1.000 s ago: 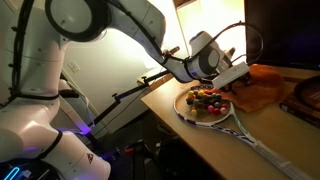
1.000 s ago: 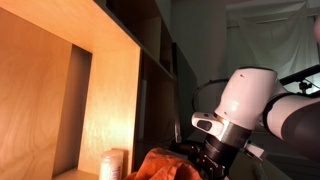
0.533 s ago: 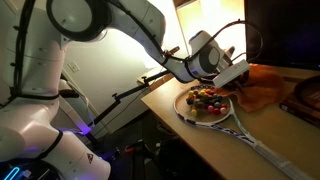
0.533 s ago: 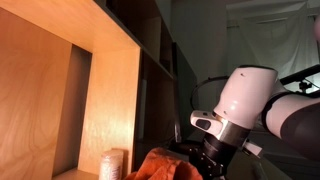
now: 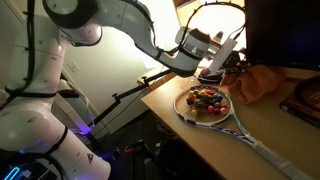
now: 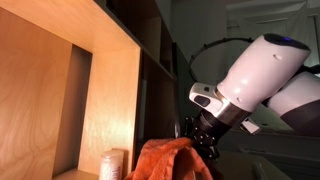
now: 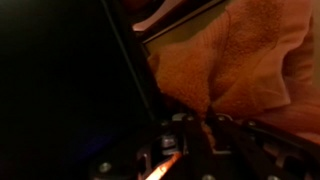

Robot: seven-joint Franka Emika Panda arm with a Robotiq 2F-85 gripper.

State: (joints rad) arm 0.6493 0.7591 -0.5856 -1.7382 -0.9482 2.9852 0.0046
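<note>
racket (image 5: 243,130): lying nearest on the table (image 5: 200,148), small colourful balls (image 5: 188,110) sitting on its head.
arm: reaching over the table, wrist angling downward.
gripper (image 5: 234,65): clamping nearly shut on the cloth (image 5: 262,84).
cloth: orange, bunching just behind the balls, edge hanging from the gripper.

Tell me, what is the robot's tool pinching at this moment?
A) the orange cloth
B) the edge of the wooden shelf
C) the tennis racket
A: the tool is shut on a bunched-up peak of the orange cloth, while the tennis racket lies flat on the table, apart from it.
</note>
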